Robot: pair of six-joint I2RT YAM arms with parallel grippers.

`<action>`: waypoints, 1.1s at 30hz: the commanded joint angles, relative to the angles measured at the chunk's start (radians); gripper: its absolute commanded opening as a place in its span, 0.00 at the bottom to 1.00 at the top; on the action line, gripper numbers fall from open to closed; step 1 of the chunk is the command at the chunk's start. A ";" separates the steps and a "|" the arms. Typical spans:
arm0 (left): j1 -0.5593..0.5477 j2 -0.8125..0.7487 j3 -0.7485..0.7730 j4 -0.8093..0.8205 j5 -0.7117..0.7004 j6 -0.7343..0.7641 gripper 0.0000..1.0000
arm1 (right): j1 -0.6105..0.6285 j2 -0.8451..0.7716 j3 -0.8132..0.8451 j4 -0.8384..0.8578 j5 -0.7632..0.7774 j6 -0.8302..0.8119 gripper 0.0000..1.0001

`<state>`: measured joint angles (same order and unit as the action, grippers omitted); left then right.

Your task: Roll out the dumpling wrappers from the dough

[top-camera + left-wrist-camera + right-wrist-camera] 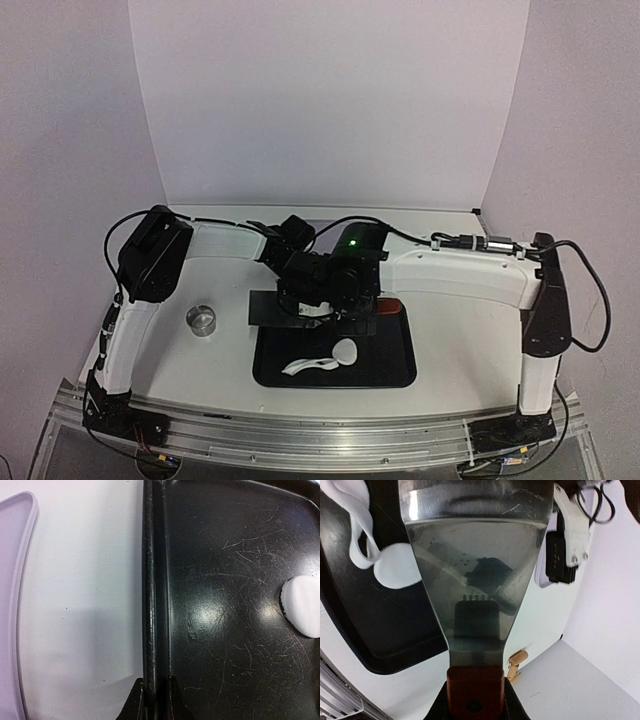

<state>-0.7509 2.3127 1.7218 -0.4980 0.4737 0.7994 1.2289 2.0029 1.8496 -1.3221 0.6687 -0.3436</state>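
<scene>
On the black tray (390, 365) lie a ragged strip of dough (305, 365) and one small round dumpling wrapper (346, 350). My left gripper (156, 685) is shut on the tray's raised rim (154, 580), one finger on each side; the wrapper (302, 605) shows at that view's right edge. My right gripper (475, 695) is shut on the red-brown handle (475, 682) of a metal scraper (477, 580). Its wide blade hangs over the tray's edge, with the wrapper (395, 565) and dough strip (355, 525) just left of it. From above, both grippers (297, 303) (372, 305) crowd the tray's back edge.
A round metal cutter (201, 319) stands on the white table left of the tray. A pale lavender tray (20, 580) lies beyond the black tray's rim. A small wooden piece (516, 662) rests on the table near the scraper handle. The left arm's wrist (565, 545) is close by.
</scene>
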 commanded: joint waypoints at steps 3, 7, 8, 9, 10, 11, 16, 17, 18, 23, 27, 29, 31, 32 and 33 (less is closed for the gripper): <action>0.006 -0.016 -0.018 -0.005 -0.072 0.078 0.00 | -0.005 -0.263 -0.311 -0.416 0.067 0.236 0.00; 0.007 -0.013 -0.015 -0.005 -0.075 0.078 0.00 | -0.004 -0.350 -0.408 -0.451 0.053 0.294 0.00; 0.007 -0.012 -0.014 -0.005 -0.077 0.078 0.00 | -0.004 -0.356 -0.419 -0.455 0.048 0.293 0.00; 0.007 -0.011 -0.013 -0.005 -0.077 0.078 0.00 | -0.005 -0.359 -0.438 -0.456 0.041 0.288 0.00; 0.007 -0.009 -0.011 -0.006 -0.076 0.078 0.00 | -0.005 -0.361 -0.465 -0.456 0.037 0.281 0.00; 0.007 -0.009 -0.008 -0.007 -0.075 0.076 0.00 | -0.004 -0.366 -0.494 -0.453 0.034 0.274 0.00; 0.008 -0.008 -0.006 -0.010 -0.074 0.072 0.00 | -0.003 -0.430 -0.591 -0.407 -0.010 0.244 0.00; 0.007 -0.007 -0.007 -0.010 -0.075 0.072 0.00 | -0.003 -0.432 -0.597 -0.400 -0.015 0.244 0.00; 0.007 -0.006 -0.008 -0.010 -0.075 0.073 0.00 | -0.003 -0.427 -0.596 -0.391 -0.023 0.243 0.00; 0.007 -0.003 -0.008 -0.011 -0.070 0.069 0.00 | -0.001 -0.359 -0.529 -0.295 -0.067 0.254 0.00; 0.007 -0.003 -0.011 -0.012 -0.074 0.072 0.00 | 0.003 -0.332 -0.540 -0.240 -0.116 0.275 0.00; 0.007 -0.001 -0.011 -0.011 -0.075 0.072 0.00 | 0.006 -0.296 -0.536 -0.221 -0.123 0.303 0.00; 0.007 -0.001 -0.009 -0.011 -0.071 0.071 0.00 | 0.006 -0.255 -0.504 -0.204 -0.127 0.343 0.00; 0.007 -0.002 -0.011 -0.011 -0.068 0.069 0.00 | 0.007 -0.240 -0.479 -0.196 -0.132 0.364 0.00; 0.007 -0.002 -0.012 -0.011 -0.066 0.068 0.00 | 0.014 -0.226 -0.457 -0.186 -0.134 0.371 0.00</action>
<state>-0.7490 2.3127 1.7210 -0.4976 0.4783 0.7933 1.2291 1.7198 1.2991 -1.3530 0.5607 -0.0642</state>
